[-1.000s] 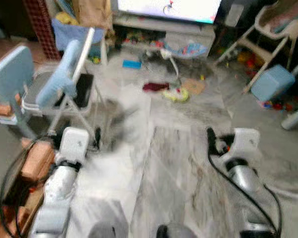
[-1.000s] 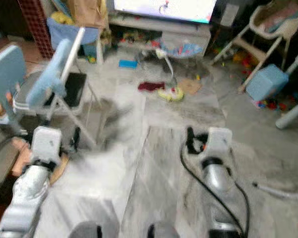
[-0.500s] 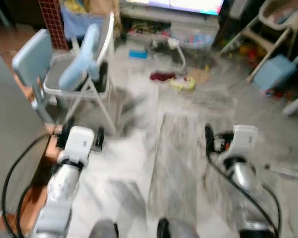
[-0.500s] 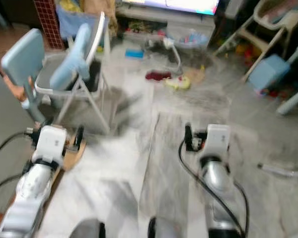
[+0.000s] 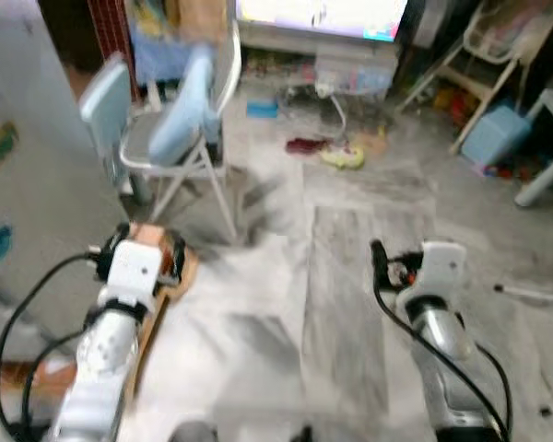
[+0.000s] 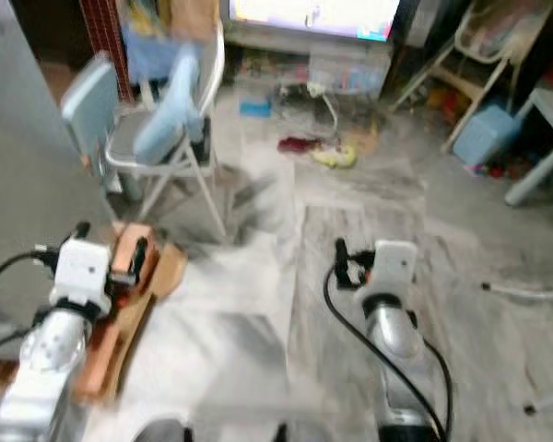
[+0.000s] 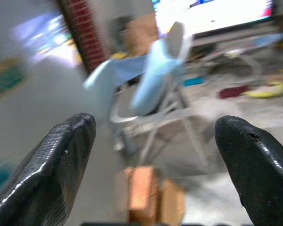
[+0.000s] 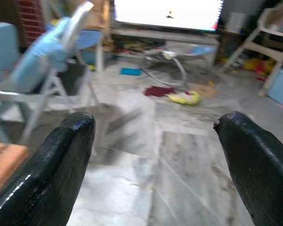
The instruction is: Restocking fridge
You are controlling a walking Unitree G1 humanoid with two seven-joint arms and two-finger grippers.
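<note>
Spreading wide with nothing between them, the two black fingers [image 7: 47, 174] of the left gripper [image 7: 155, 169] frame a pale blue folding chair [image 7: 151, 80] and an orange-brown box [image 7: 142, 193] on the floor. The right gripper [image 8: 162, 165] has its fingers [image 8: 52, 174] just as far apart and also empty, looking along grey marble floor tiles [image 8: 179, 165] toward a yellow toy [image 8: 185, 98] and a dark red cloth [image 8: 155, 91] lying just beside it.

From the head, both silver arms reach forward over the floor, the left arm [image 5: 106, 341] near the orange-brown box and the right arm [image 5: 438, 322] well apart from it over the darker tile. A grey panel that may be the fridge [image 5: 28, 166] stands at the robot's left, next to the chair; the blur leaves this uncertain. Beyond the chair a bright television screen [image 5: 318, 14] sits on a low stand, with a light blue stool [image 5: 493, 143] and a high chair [image 5: 470, 46] to the right.
</note>
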